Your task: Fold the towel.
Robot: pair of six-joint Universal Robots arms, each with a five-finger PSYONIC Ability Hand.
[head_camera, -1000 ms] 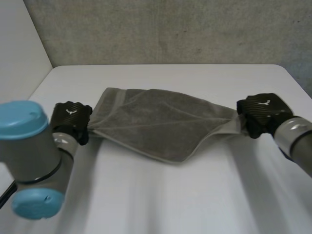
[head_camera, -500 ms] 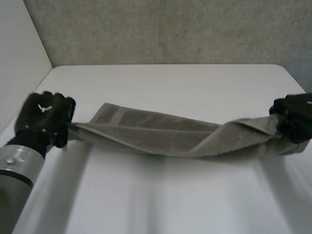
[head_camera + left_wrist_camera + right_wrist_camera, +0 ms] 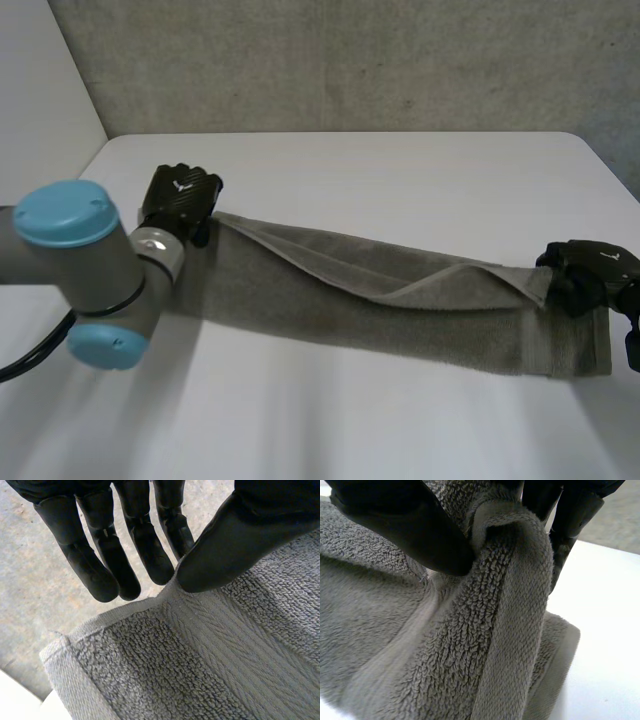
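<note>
A grey towel [image 3: 400, 310] is lying stretched out as a long, narrow band on a white bench [image 3: 400, 170]. Its long axis is running left to right across the bench, with the left end sitting a little farther away and the right end nearer. The far long edge is lying folded over onto the band.

The left robot hand [image 3: 182, 195] is holding the towel's far left corner. In the left wrist view, its thumb [image 3: 235, 545] is pinching the towel's hem against straight fingers [image 3: 135, 540].

The right robot hand [image 3: 585, 275] is gripping the right end, close to its far corner. In the right wrist view, its thumb [image 3: 410, 525] and fingers [image 3: 570, 515] are clamping a bunched roll of cloth between them.
</note>
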